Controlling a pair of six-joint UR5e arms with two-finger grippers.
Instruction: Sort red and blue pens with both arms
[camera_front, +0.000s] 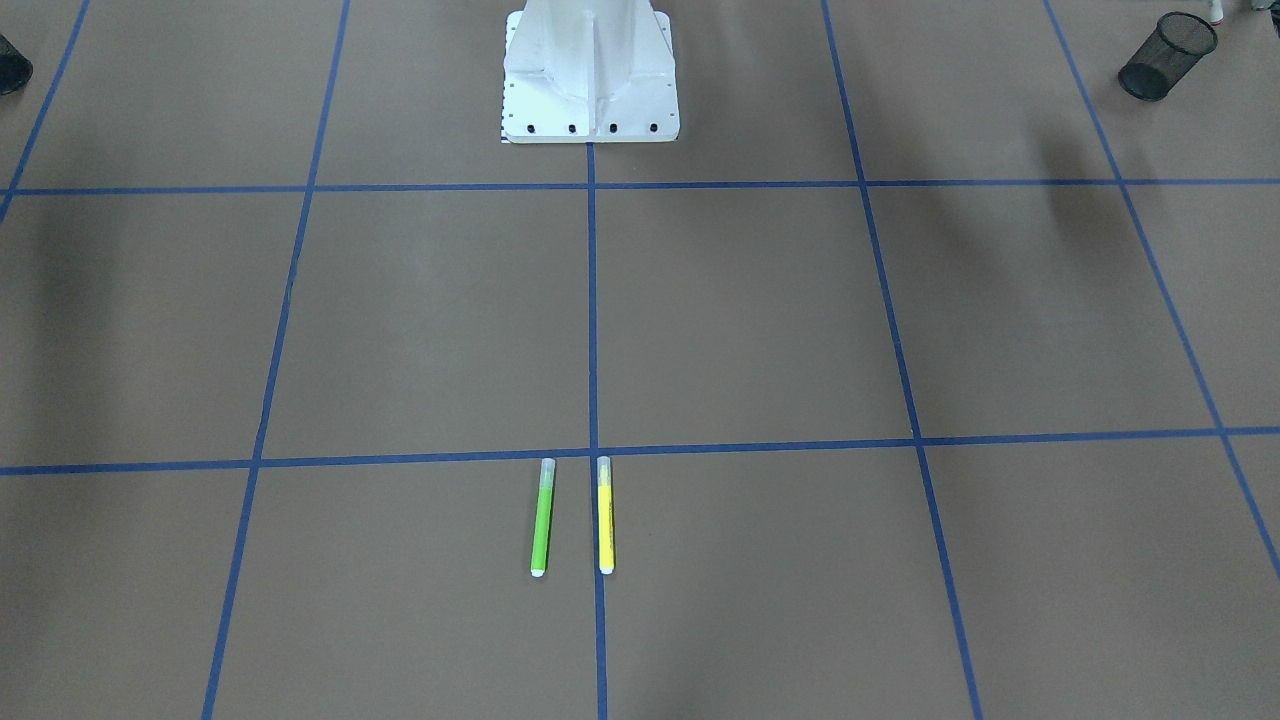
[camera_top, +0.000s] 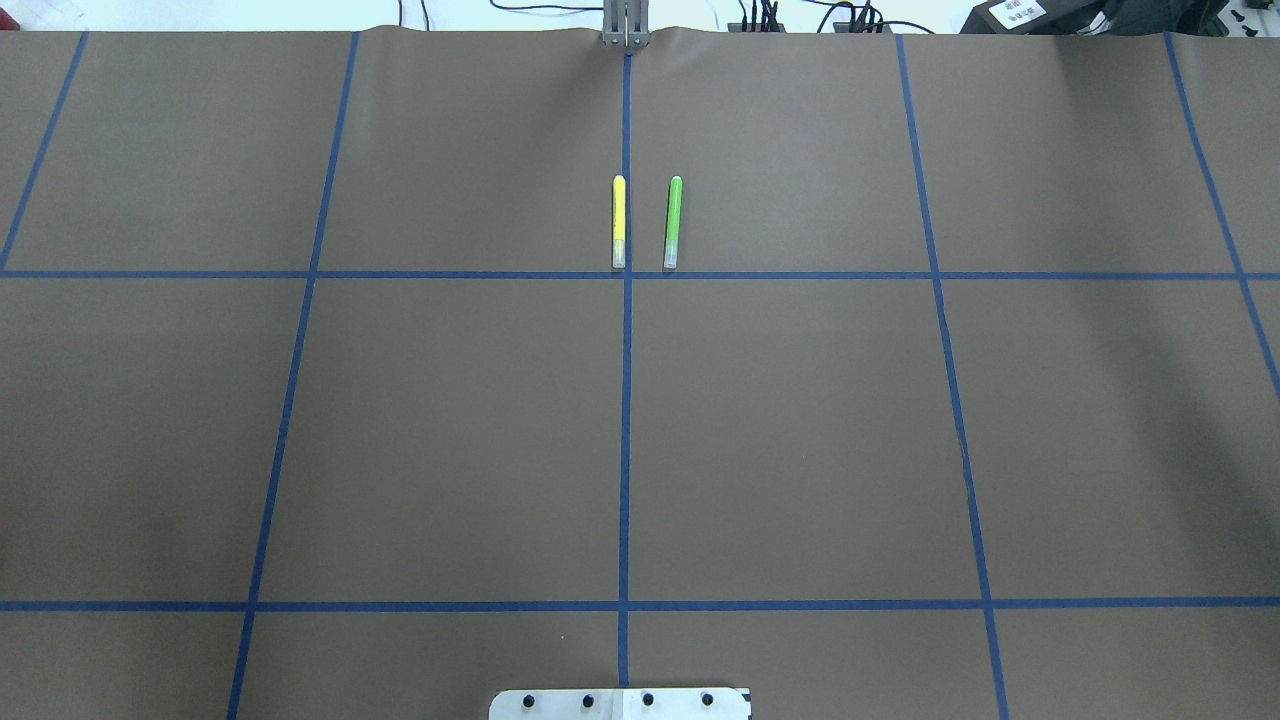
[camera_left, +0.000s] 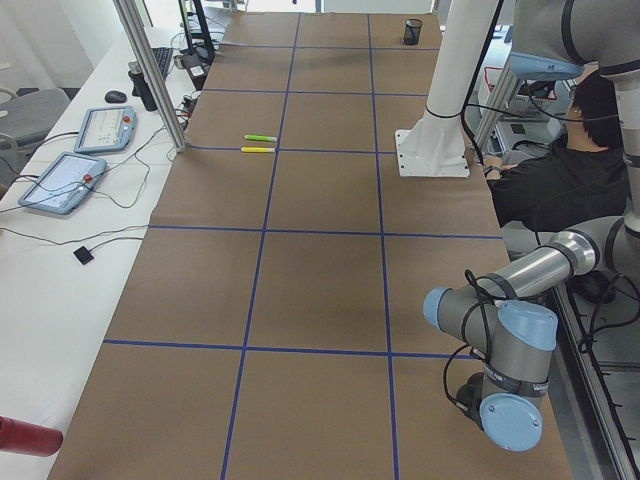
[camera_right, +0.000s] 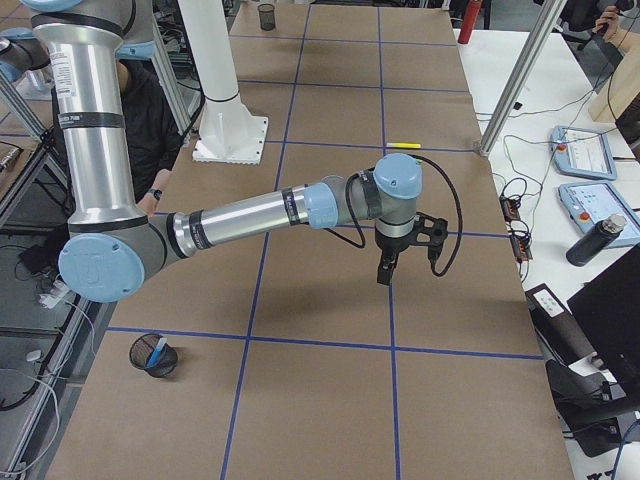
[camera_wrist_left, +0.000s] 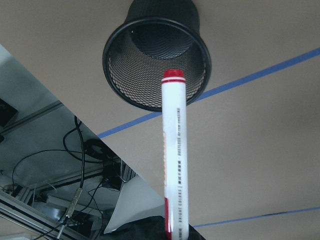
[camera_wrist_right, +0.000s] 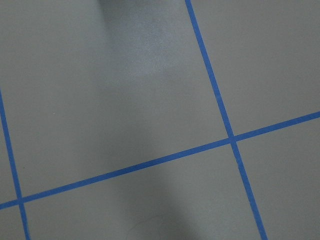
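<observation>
Red pen (camera_wrist_left: 173, 150), clamped by the left gripper, hangs over a mesh cup (camera_wrist_left: 120, 75), next needing centring and release; the right gripper (camera_right: 385, 274) is open and empty.

Right end effector (camera_right: 385, 272) hangs over table (camera_right: 320, 420); blue pen (camera_right: 158, 347) in cup (camera_right: 140, 362).

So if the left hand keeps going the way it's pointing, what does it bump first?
Most likely the black mesh cup. The red pen in the left hand points at its open mouth, so the pen tip would enter first. The gap is hard to judge.
</observation>
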